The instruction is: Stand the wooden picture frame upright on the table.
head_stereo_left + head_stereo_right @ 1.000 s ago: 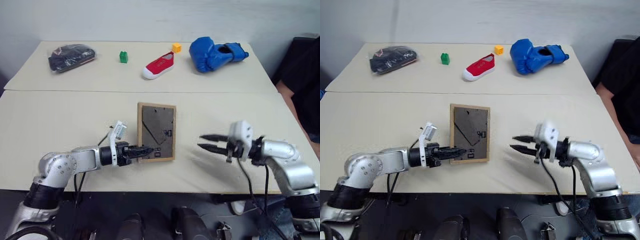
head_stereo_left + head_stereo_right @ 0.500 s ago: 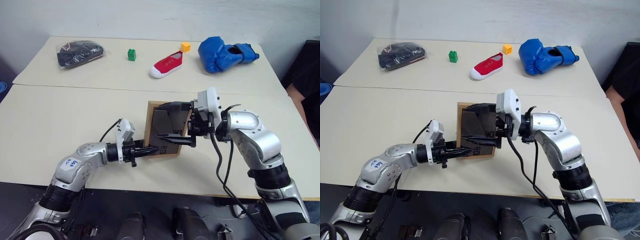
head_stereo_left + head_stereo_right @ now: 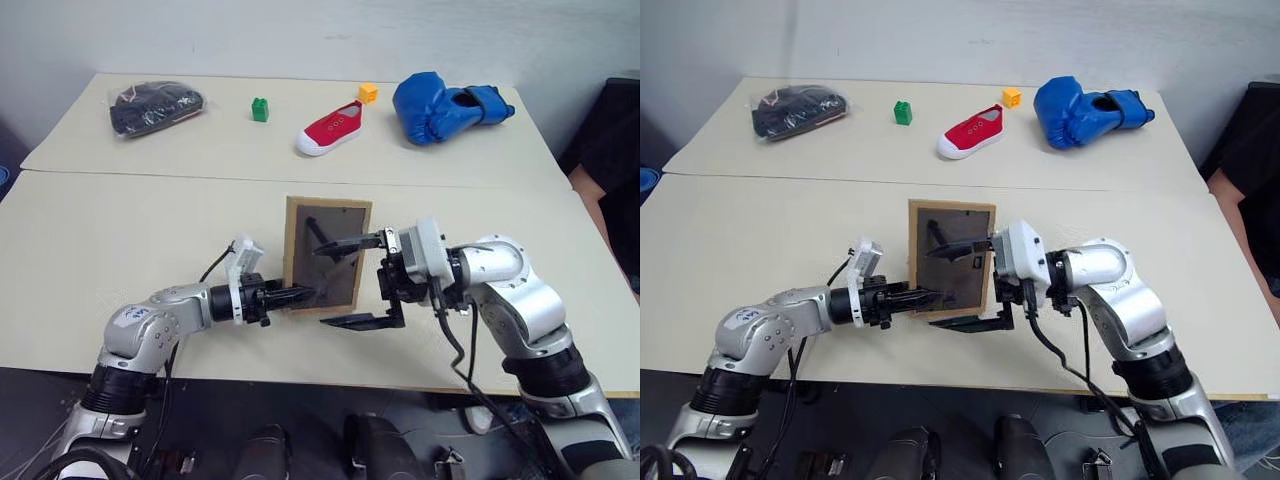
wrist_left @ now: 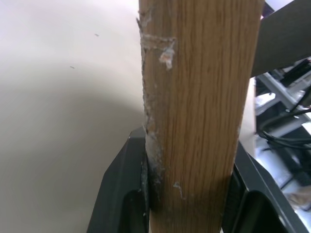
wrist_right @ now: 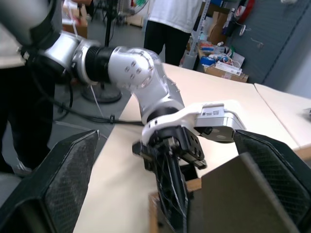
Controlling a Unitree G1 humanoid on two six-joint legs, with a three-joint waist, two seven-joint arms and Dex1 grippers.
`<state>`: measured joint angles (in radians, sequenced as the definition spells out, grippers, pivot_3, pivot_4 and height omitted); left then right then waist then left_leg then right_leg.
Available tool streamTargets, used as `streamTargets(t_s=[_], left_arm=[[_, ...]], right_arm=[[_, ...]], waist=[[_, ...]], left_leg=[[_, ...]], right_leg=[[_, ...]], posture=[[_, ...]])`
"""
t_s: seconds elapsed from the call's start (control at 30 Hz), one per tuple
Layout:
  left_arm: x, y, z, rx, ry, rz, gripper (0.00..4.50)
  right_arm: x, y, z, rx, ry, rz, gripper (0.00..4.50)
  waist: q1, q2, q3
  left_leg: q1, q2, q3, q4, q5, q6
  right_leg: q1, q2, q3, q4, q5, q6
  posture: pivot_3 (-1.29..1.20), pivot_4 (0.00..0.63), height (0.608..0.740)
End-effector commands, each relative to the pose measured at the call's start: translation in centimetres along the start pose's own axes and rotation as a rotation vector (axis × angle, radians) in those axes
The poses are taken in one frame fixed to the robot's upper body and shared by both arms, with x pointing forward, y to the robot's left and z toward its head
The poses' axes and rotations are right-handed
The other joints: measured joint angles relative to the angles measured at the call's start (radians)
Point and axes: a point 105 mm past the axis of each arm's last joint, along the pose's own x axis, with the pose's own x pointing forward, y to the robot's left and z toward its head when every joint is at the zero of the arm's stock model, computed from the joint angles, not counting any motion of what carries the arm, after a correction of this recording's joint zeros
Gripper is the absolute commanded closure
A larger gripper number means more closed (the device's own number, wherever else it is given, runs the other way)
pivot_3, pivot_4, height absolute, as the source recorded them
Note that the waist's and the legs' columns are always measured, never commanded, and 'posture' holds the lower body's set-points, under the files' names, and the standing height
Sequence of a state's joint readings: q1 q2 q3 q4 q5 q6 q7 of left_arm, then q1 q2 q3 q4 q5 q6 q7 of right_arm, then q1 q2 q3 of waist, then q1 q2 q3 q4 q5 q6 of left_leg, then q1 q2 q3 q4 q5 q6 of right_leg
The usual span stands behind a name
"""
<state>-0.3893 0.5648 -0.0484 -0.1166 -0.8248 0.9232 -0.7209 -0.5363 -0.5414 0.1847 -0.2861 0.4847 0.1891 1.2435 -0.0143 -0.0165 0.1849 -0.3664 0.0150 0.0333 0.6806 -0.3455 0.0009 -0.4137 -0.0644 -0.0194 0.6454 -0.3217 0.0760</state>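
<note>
Since the frame of 1 second ago, the wooden picture frame (image 3: 326,255) has hardly changed its pose. The right gripper (image 3: 352,282), which hung well to the right of the frame then, has swung in against the frame's back, and its 2 fingers have spread wide.

The left gripper (image 3: 300,296) sits at the frame's near left corner. In the left wrist view its 2 black fingers (image 4: 127,194) are clamped on either side of the light-wood edge (image 4: 197,111), so the frame is carried there.

The right gripper's fingers stand far apart: the upper one reaches across the dark back panel, the lower one lies low, just off the frame's near right corner. It grips nothing as far as I can see. The right wrist view looks over the frame's back panel (image 5: 243,199) toward the left gripper.

Progress, as I judge it: the lift off the table is done but the frame is still far from upright, its back facing up. What is left is bringing the frame upright, getting the fold-out stand behind the frame to bear on the table, then letting go with the left gripper without the frame toppling. Whether the stand is already swung out, I cannot tell.
</note>
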Motion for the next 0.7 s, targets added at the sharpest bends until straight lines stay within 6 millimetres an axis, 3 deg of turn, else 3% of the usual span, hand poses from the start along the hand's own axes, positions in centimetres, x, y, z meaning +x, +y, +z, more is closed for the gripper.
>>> streamTargets(t_s=[0.03, 0.13, 0.2, 0.27, 0.33, 0.43, 0.53, 0.7], left_arm=[[-1.2, -0.1, 1.4, -0.006, -0.049, -0.003, 3.23], [-1.4, -1.2, 1.5, -0.015, -0.036, -0.068, 3.23], [-2.1, -3.0, 1.9, -0.144, -0.026, -0.194, 3.23], [-3.3, -3.4, 1.6, -0.339, 0.057, -0.239, 3.23], [-4.2, -3.4, 1.2, -0.456, 0.133, -0.229, 3.23], [-4.7, -3.3, 1.5, -0.585, 0.155, -0.266, 3.23], [-4.5, -3.6, 2.0, -0.656, 0.169, -0.319, 3.23], [-3.9, -4.2, 2.8, -0.746, 0.176, -0.383, 3.23]], right_arm=[[-1.0, 0.2, 0.6, -0.132, 0.003, -0.007, 0.02], [-1.7, -1.5, 1.3, -0.249, -0.033, -0.134, 0.02], [-3.5, -3.7, 2.4, -0.289, -0.06, -0.279, 0.02], [-6.2, -4.9, 2.3, -0.376, 0.01, -0.362, 0.02], [-7.9, -5.1, 1.5, -0.445, 0.099, -0.369, 0.02], [-9.4, -4.5, -1.4, -0.655, 0.299, -0.291, 0.02], [-9.0, -4.5, -2.5, -0.864, 0.34, -0.27, 0.02], [-6.8, -5.1, -2.9, -1.021, 0.288, -0.279, 0.02]], waist=[[-0.004, 0.0, 0.0], [-0.012, 0.0, 0.0], [-0.016, 0.0, 0.0], [-0.014, 0.0, 0.0], [-0.01, 0.0, 0.0], [-0.013, 0.0, 0.0], [-0.016, 0.0, 0.0], [-0.028, 0.0, 0.0]], left_leg=[[0.0, 0.0, 0.0, 0.0, 0.0, 0.0], [0.0, 0.0, 0.0, 0.0, 0.0, 0.0], [0.0, 0.0, 0.0, 0.0, 0.0, -0.001], [-0.001, 0.0, 0.0, 0.001, 0.001, -0.001], [-0.001, 0.0, -0.001, 0.001, 0.001, -0.001], [-0.001, -0.001, -0.002, 0.001, 0.0, 0.0], [-0.001, -0.001, -0.001, 0.001, 0.0, 0.0], [-0.001, 0.0, 0.0, 0.002, 0.002, -0.004]], right_leg=[[0.0, 0.0, 0.0, 0.0, 0.0, 0.0], [0.0, 0.0, 0.0, 0.0, 0.0, 0.0], [0.0, 0.0, 0.0, 0.0, 0.0, 0.0], [-0.001, 0.0, 0.0, 0.001, 0.0, 0.0], [-0.001, 0.0, -0.001, 0.001, 0.0, 0.0], [0.001, 0.0, -0.001, 0.0, 0.0, 0.0], [0.0, 0.0, -0.001, 0.001, 0.0, 0.0], [-0.003, 0.0, 0.001, 0.004, 0.0, 0.0]], posture=[[0.0, 0.15, 0.74], [0.0, 0.15, 0.74], [0.0, 0.15, 0.74], [0.0, 0.15, 0.74], [0.0, 0.15, 0.74], [0.0, 0.15, 0.74], [0.0, 0.15, 0.74], [0.0, 0.15, 0.74]])
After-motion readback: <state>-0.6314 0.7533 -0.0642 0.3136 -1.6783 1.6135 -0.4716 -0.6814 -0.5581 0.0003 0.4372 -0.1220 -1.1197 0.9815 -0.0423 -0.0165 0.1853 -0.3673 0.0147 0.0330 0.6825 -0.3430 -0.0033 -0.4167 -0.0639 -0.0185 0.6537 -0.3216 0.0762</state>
